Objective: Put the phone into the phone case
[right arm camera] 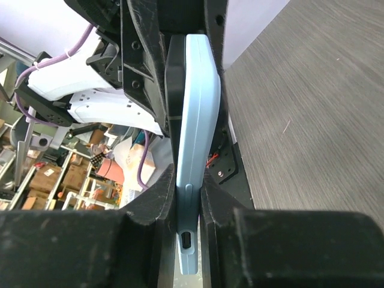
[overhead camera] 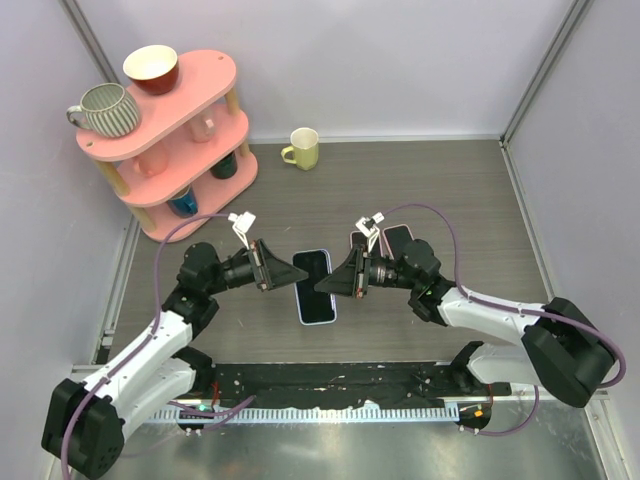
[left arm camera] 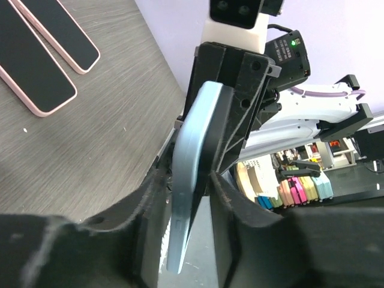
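Note:
A light blue phone case (overhead camera: 314, 287) with the dark phone in it is held up over the table between my two grippers. My left gripper (overhead camera: 300, 270) is open around its left edge. My right gripper (overhead camera: 327, 284) grips its right edge. In the left wrist view the case (left arm camera: 193, 156) stands edge-on between my fingers (left arm camera: 150, 198). The black phone (left arm camera: 215, 129) lies against it and stands slightly proud on one side. In the right wrist view the case (right arm camera: 195, 114) is clamped tight between both pads (right arm camera: 165, 198), port cutout downward. The black phone edge (right arm camera: 174, 90) shows along its left.
Two pink-edged phones (overhead camera: 396, 237) lie on the table behind the right gripper and also show in the left wrist view (left arm camera: 36, 75). A pink shelf (overhead camera: 170, 130) with mugs stands at the back left. A yellow-green mug (overhead camera: 303, 148) stands at the back. A black strip (overhead camera: 330, 385) runs along the near edge.

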